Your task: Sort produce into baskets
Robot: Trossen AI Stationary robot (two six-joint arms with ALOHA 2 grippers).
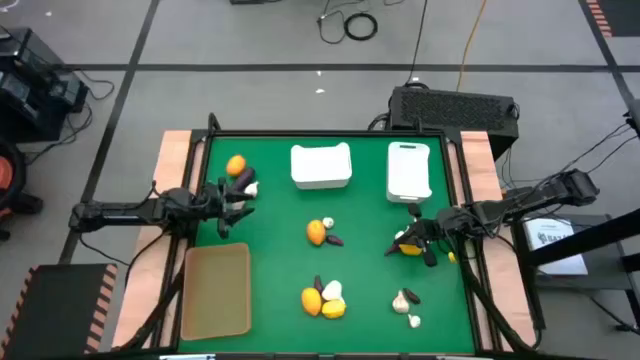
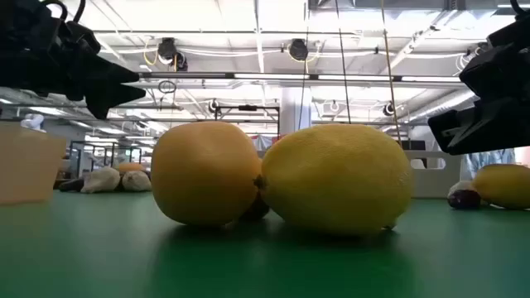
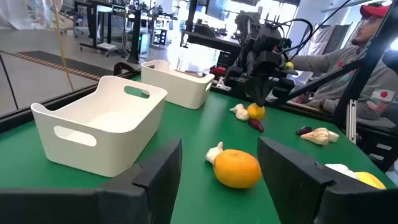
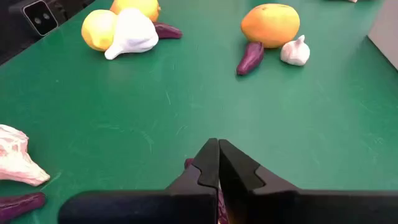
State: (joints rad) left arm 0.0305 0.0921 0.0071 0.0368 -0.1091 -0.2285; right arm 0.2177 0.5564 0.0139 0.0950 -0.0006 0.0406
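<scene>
1. Three baskets stand on the green table (image 1: 270, 250): a tan tray (image 1: 215, 290) at the near left, a squarish white bin (image 1: 321, 166) and a narrower white bin (image 1: 408, 170) at the far side. All three look empty.
2. Produce lies in small groups on the table: an orange fruit (image 1: 316, 232) with a garlic bulb and a purple piece in the middle, and yellow fruits (image 1: 322, 301) nearer the front.
3. The left gripper (image 3: 219, 171) hovers with its jaws spread, and the middle orange fruit (image 3: 237, 168) is well beyond them.
4. The right gripper (image 4: 218, 163) has its jaws pressed together low over the table; a purple piece (image 4: 188, 163) shows just beside the tips, mostly hidden.
5. Round fruits look smooth and firm, so I judge they can roll; a hold across the widest part is best.
6. Whether the right gripper pinches something, I cannot tell.
</scene>
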